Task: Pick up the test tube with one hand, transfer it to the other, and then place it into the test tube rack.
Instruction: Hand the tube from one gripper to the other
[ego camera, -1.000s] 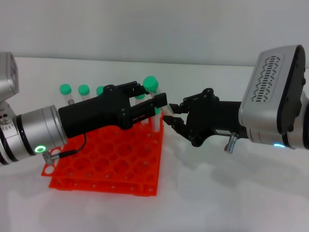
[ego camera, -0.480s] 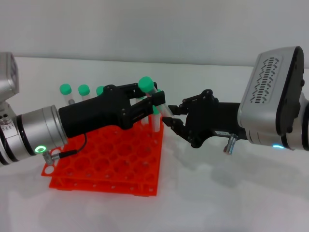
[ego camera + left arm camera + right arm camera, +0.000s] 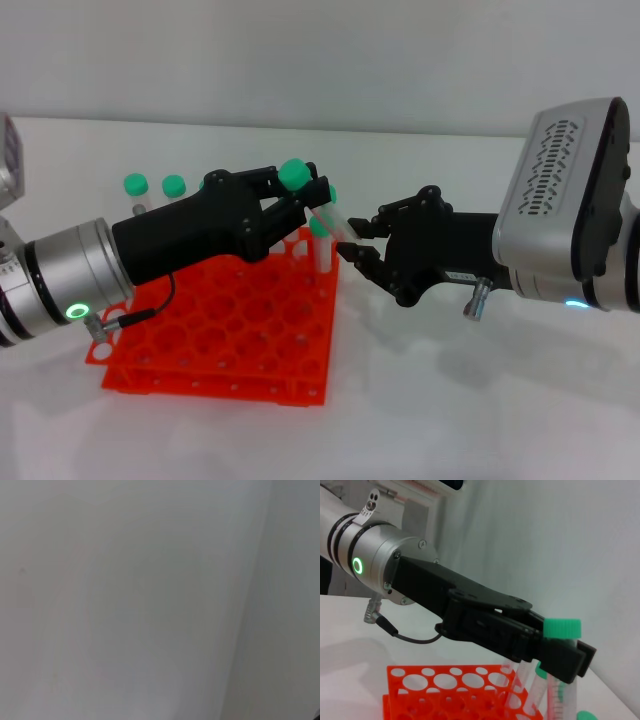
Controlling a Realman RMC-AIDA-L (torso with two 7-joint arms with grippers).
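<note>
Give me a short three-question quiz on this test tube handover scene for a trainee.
1. Which gripper holds the clear plastic test tube with a green screw cap? A: left gripper. B: right gripper. C: both.
2. True or false: the held tube stands upright in a hole of the bright orange-red plastic rack.
3. Fill in: the other green-capped tubes stand along the rack's ___ edge (near or far).

Key:
1. C. The right gripper is closed on the tube's tip.
2. False. It is tilted above the rack's corner.
3. Far.
</note>
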